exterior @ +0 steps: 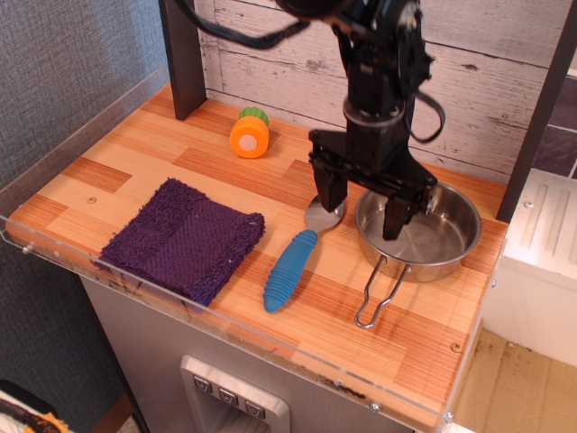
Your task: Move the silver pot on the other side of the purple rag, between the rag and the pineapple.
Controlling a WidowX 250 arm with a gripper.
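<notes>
The silver pot [435,236] sits at the right of the wooden table, its wire-loop handle [380,293] pointing toward the front edge. My black gripper [362,207] is open and low over the pot's left rim: one finger hangs outside the rim above the spoon's bowl, the other inside the pot. The purple rag [184,238] lies flat at the front left. The orange pineapple [250,133] lies on its side at the back, pale end face toward the camera, behind the rag.
A blue-handled spoon [294,263] lies between the rag and the pot. A clear acrylic rim [225,322] runs along the table's front and left edges. A dark post [183,56] stands at the back left and a white plank wall behind.
</notes>
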